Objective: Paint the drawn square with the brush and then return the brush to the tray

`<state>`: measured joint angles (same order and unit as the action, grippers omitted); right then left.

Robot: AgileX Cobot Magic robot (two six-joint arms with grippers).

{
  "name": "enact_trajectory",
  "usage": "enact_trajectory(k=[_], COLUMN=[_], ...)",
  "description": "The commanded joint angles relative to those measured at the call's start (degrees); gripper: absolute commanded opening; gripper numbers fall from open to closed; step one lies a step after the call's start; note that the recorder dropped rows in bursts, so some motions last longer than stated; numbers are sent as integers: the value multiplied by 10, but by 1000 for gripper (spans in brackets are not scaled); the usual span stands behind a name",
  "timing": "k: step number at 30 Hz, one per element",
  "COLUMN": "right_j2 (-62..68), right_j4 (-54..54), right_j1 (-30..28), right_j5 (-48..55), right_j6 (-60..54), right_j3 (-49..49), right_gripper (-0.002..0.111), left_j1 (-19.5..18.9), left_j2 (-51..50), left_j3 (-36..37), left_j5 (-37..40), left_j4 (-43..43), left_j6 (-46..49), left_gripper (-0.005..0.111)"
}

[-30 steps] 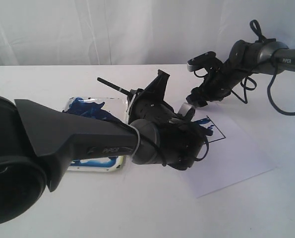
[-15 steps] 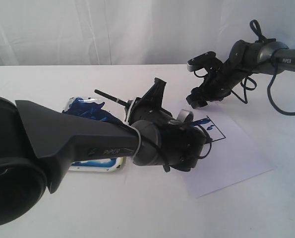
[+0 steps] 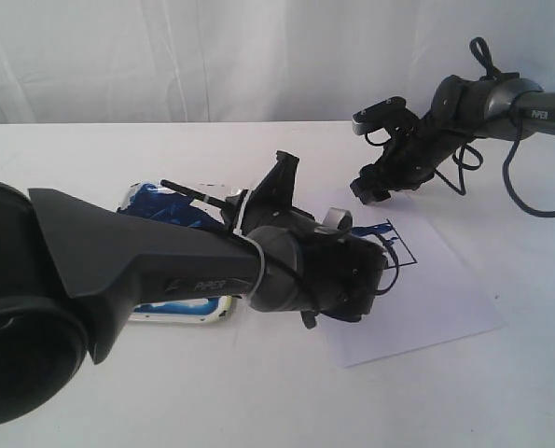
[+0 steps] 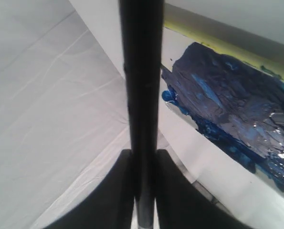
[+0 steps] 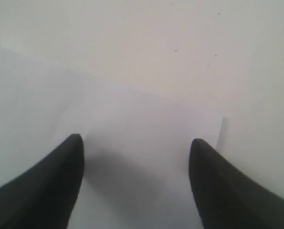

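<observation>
Where left hand [image 4: 144, 157] grips, brush [image 4: 142, 71] lies (pinched) within.

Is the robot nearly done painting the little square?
Partly. The drawn square has blue paint in it, though much of it is hidden. The left gripper holds the brush, jaws shut on it, handle end pointing toward the tray. Left to do: finish painting the square, then lay the brush in the tray.
</observation>
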<state>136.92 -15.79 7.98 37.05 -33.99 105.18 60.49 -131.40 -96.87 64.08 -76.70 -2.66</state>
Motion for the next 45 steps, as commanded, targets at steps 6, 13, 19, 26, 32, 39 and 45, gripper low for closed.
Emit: enact_trajectory(k=[6, 13, 19, 26, 32, 39, 45], right_j2=[25, 25, 25, 25, 25, 25, 25], right_j4=[41, 41, 41, 41, 41, 41, 41], right_j1=[0, 0, 0, 0, 0, 0, 0], right_j5=[30, 30, 30, 30, 30, 32, 32], right_j6=[-9, -9, -9, -9, -9, -9, -9], right_j3=[-12, -12, -12, -12, -12, -12, -12], right_gripper=[60, 60, 60, 60, 60, 60, 60], left_j1=[2, 3, 3, 3, 2, 2, 2], left_j2=[1, 1, 1, 1, 1, 1, 1], left_j3=[2, 2, 2, 2, 2, 2, 2], left_j5=[34, 31, -13, -60, -40, -35, -30], left_j4=[-12, -59, -19, 8, 10, 56, 36], left_j6=[-35, -53, -53, -55, -55, -55, -115], left_gripper=[0, 0, 0, 0, 0, 0, 0])
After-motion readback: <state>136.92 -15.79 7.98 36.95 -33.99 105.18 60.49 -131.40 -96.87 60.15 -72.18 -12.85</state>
